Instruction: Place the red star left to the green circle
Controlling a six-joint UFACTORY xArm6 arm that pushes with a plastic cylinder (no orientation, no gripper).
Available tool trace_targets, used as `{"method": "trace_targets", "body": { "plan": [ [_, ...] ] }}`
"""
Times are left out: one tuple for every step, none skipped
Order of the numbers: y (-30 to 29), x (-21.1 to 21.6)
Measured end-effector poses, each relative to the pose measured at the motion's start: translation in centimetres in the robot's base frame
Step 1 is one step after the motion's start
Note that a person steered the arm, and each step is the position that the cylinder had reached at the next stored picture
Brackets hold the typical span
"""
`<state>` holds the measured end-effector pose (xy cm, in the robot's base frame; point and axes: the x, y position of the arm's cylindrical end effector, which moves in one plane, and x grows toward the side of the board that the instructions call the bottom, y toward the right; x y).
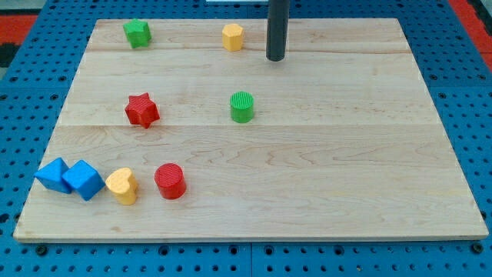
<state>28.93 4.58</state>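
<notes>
The red star [142, 110] lies on the wooden board [323, 169], left of centre. The green circle [241, 107] stands near the board's middle, well to the right of the red star and about level with it. My tip [276, 58] is near the view's top, above and to the right of the green circle, apart from both blocks. It touches no block.
A green star [137, 33] and a yellow hexagon [232, 37] sit near the top edge. At the bottom left are two blue blocks [52, 175] [83, 180], a yellow heart [122, 185] and a red cylinder [170, 181]. A blue pegboard [461, 92] surrounds the board.
</notes>
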Motion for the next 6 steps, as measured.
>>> {"method": "trace_targets", "body": {
  "plan": [
    [-6.8, 0.7],
    [-12.9, 4.3],
    [-23.1, 5.3],
    [-25.3, 9.9],
    [-21.8, 14.7],
    [-15.0, 14.3]
  ]
}}
